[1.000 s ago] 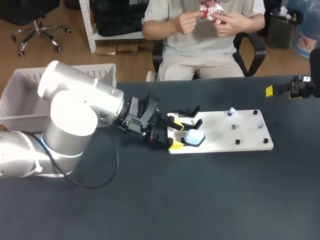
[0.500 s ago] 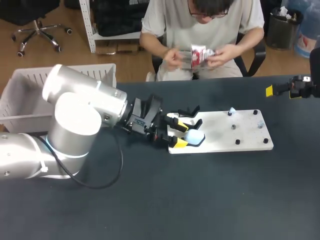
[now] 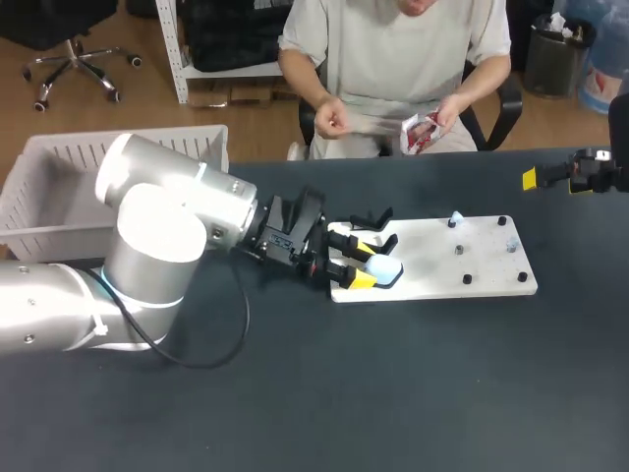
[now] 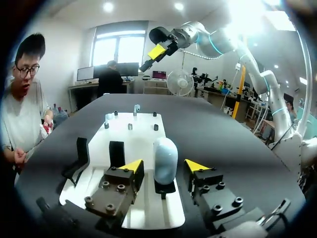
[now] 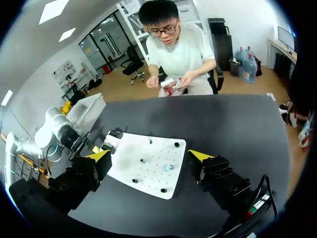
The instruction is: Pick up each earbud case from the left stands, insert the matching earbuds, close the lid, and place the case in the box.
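Observation:
A pale blue earbud case (image 3: 383, 267) stands upright on a black stand at the left end of the white board (image 3: 491, 265). My left gripper (image 3: 363, 265) straddles it. In the left wrist view the case (image 4: 165, 158) sits between the yellow fingertips (image 4: 132, 165) with a thin gap on each side, so that gripper (image 4: 164, 165) is open. A second black stand (image 3: 373, 220) behind it is empty. Two small pale earbuds (image 3: 456, 217) rest on pegs at the board's right end. My right gripper (image 5: 149, 155) hangs wide open, high over the table's far right corner (image 3: 570, 179).
A white slatted box (image 3: 59, 187) stands at the table's back left, behind my left arm. Small black pegs (image 3: 468, 279) dot the board's right half. The dark tabletop (image 3: 393, 393) lies in front of the board.
My left gripper slid right along the board until its fingers came to either side of the case, and the fingers drew closer together. The right arm stayed still.

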Available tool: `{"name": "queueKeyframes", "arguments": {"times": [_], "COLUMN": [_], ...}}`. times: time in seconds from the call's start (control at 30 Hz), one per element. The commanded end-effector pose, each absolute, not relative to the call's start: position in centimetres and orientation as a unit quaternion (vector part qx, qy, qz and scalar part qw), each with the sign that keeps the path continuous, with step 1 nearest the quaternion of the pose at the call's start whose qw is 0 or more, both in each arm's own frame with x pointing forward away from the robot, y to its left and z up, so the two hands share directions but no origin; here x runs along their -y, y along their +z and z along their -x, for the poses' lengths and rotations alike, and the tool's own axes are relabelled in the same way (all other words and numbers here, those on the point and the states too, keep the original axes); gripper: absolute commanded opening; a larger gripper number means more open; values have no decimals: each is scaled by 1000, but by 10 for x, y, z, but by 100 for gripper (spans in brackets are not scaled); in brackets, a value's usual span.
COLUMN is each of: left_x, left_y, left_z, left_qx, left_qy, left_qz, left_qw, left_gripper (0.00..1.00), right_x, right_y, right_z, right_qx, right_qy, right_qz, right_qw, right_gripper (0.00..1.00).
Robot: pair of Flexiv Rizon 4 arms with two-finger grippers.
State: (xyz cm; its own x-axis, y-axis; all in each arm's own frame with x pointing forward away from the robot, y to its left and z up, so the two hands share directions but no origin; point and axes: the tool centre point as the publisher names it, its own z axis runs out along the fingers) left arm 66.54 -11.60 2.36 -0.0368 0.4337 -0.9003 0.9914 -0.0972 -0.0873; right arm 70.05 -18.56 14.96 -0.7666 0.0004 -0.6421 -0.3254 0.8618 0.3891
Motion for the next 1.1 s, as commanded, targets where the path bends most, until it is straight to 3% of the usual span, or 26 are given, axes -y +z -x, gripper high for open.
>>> {"name": "queueKeyframes", "arguments": {"times": [0.03, 0.1, 0.43, 0.83, 0.93, 1.0, 1.1], "left_x": [119, 120, 122, 126, 127, 127, 128], "left_y": [19, 18, 17, 16, 15, 15, 14], "left_z": [-668, -668, -672, -671, -671, -671, -671], "left_qx": [-582, -581, -578, -574, -573, -572, -571], "left_qy": [-426, -428, -432, -437, -437, -436, -436], "left_qz": [-607, -606, -601, -601, -602, -603, -604], "left_qw": [335, 335, 344, 345, 345, 345, 346], "left_gripper": [53, 60, 48, 47, 43, 31, 30], "right_x": [186, 186, 186, 186, 186, 186, 186], "right_y": [150, 150, 150, 150, 150, 150, 150], "right_z": [-701, -701, -701, -701, -701, -701, -701], "right_qx": [-907, -907, -907, -907, -907, -907, -907], "right_qy": [248, 248, 248, 248, 248, 248, 248], "right_qz": [90, 90, 90, 90, 90, 90, 90], "right_qw": [329, 329, 329, 329, 329, 329, 329], "right_gripper": [100, 100, 100, 100, 100, 100, 100]}}
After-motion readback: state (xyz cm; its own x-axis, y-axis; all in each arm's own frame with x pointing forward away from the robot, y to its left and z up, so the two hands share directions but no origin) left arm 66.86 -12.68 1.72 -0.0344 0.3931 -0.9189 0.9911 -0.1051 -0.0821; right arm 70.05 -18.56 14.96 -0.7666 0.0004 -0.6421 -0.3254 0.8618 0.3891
